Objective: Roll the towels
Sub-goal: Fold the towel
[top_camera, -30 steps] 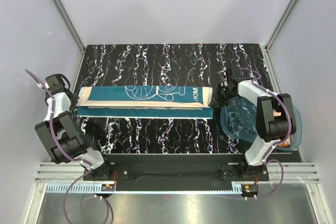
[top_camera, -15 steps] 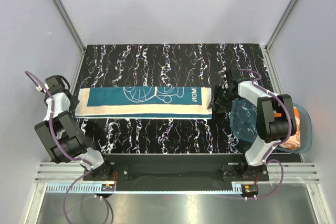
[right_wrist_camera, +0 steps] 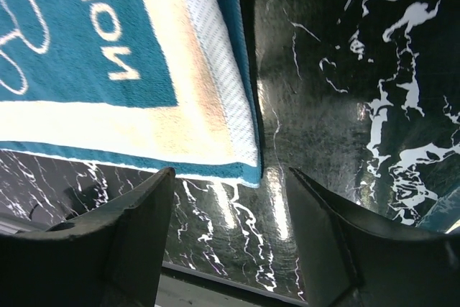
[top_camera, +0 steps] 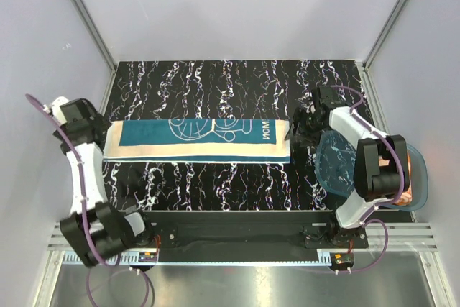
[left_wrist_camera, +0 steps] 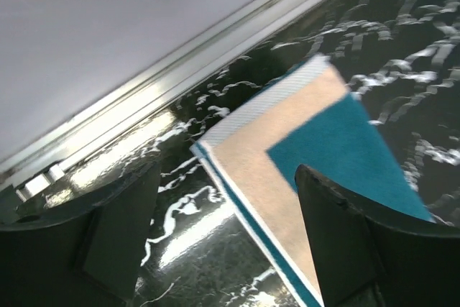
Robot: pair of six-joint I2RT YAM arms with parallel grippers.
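- Teal towel is lying flat across the counter as a long folded strip, its layers now squared up.
- Left hand is standing apart off the left corner, having let go.
- Right hand is standing apart too, just off the right end.
- Orange towel is sitting in the blue tray, showing more than before.
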